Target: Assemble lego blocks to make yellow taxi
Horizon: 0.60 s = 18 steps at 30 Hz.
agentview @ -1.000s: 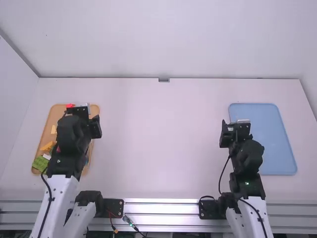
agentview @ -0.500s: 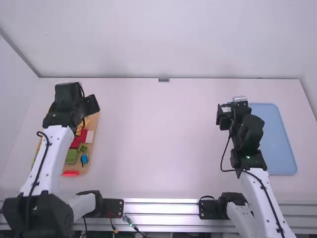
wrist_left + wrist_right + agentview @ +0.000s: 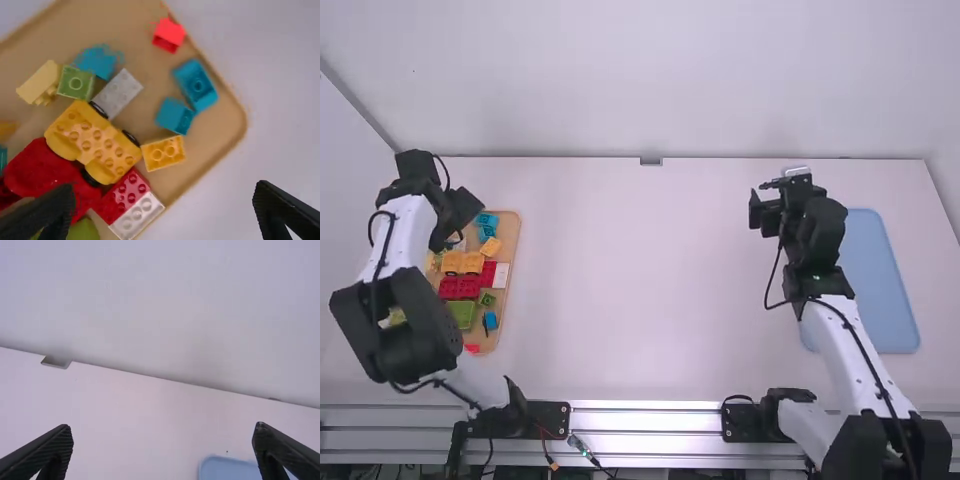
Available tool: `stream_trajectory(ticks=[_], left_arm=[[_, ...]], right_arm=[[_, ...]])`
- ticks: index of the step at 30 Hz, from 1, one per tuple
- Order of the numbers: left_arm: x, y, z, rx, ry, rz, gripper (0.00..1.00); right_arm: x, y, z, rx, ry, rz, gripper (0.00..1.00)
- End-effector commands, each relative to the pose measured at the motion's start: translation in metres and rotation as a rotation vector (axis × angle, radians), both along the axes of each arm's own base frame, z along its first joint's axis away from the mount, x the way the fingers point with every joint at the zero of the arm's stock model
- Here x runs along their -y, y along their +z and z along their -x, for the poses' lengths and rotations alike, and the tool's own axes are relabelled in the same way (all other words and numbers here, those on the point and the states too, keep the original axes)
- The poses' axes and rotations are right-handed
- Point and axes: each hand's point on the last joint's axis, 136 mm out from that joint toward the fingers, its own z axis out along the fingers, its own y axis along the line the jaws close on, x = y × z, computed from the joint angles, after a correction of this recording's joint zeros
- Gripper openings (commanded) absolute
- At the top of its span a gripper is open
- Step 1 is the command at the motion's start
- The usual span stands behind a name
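In the high view, my left gripper (image 3: 460,218) is above the far left part of the wooden tray (image 3: 512,240), and my right gripper (image 3: 763,207) hangs left of the blue tray's far end. The left wrist view has my left gripper (image 3: 165,212) open, nothing held, over a yellow wheeled base (image 3: 95,142). A small yellow brick (image 3: 163,153) lies beside that base, with red (image 3: 132,189) and white (image 3: 136,217) bricks nearby. Teal bricks (image 3: 196,87) and a bright red one (image 3: 169,34) lie farther off. My right gripper (image 3: 162,452) is open and empty in the right wrist view.
The blue tray (image 3: 870,280) lies at the table's right side. A green brick (image 3: 461,314) and a small blue one (image 3: 490,320) are in the wooden tray's near part. A wall stands behind the table's far edge.
The left arm has swung left and folded back, uncovering more of the wooden tray. My right gripper has moved farther from its base and slightly left.
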Motion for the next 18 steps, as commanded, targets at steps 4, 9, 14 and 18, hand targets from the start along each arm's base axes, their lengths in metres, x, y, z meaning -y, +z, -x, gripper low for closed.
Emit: stream_trajectory(ticks=[4,9,14,18], left_arm=[[-0.025,-0.03,-0.005,-0.091,0.106,0.058,0.98],[-0.027,-0.051,-0.008,-0.122,0.151,0.083,0.99],[-0.017,-0.055,-0.01,-0.114,0.143,0.144,0.99],[-0.007,-0.057,-0.004,-0.136,0.151,0.198,0.99]], right_arm=[[-0.018,0.014,-0.012,0.029,0.053,0.015,0.98],[-0.026,0.014,-0.014,0.028,0.073,0.016,0.99],[-0.021,0.014,-0.015,0.027,0.06,0.016,0.99],[-0.016,0.014,-0.015,0.027,0.048,0.016,0.99]])
